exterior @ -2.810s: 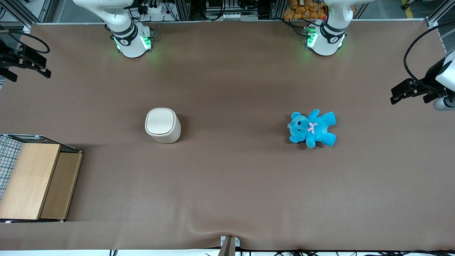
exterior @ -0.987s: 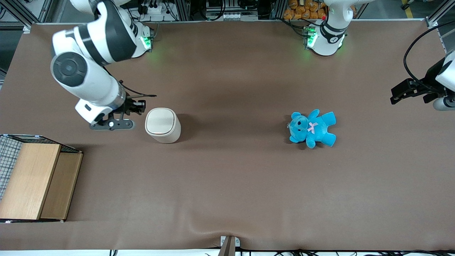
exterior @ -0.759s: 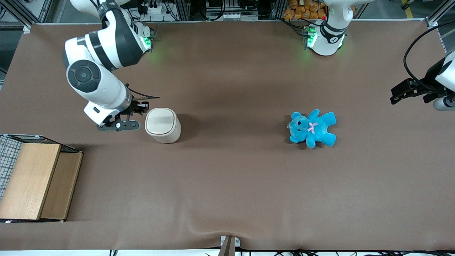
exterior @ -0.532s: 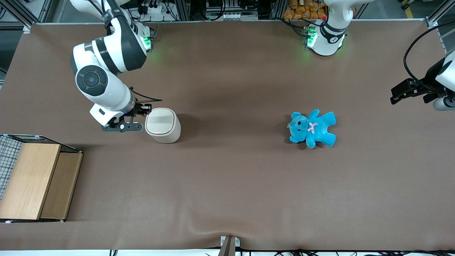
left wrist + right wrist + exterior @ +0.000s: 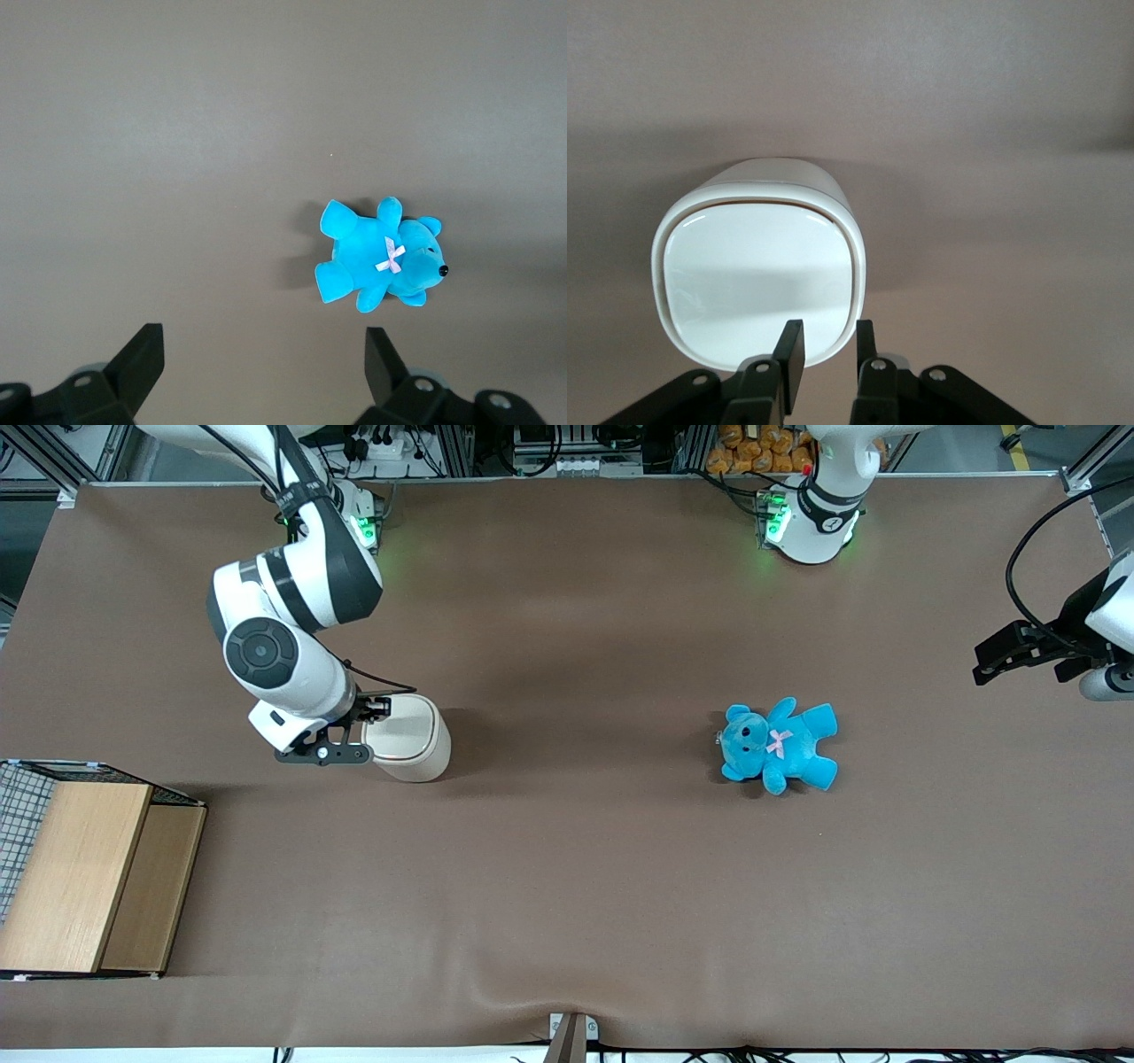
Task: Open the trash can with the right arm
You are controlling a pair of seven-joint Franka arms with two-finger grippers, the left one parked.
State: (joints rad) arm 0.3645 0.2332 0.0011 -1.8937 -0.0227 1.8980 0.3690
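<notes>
The trash can (image 5: 412, 737) is a small cream-white bin standing on the brown table, its flip lid lying flat and shut. The right arm (image 5: 283, 615) reaches down from the table's back edge. Its black gripper (image 5: 376, 710) hovers over the lid's edge on the working arm's side. In the right wrist view the trash can (image 5: 757, 274) is left of the middle and the gripper (image 5: 829, 335) stands above the lid's rim. Its fingers are a narrow gap apart and hold nothing.
A blue teddy bear (image 5: 780, 744) lies toward the parked arm's end of the table, also in the left wrist view (image 5: 381, 257). A wooden box with wire mesh (image 5: 89, 872) stands at the working arm's end, nearer the front camera than the bin.
The right arm has come down and moved toward the bin; the gripper now overlaps the lid's edge. The bin and teddy have not moved.
</notes>
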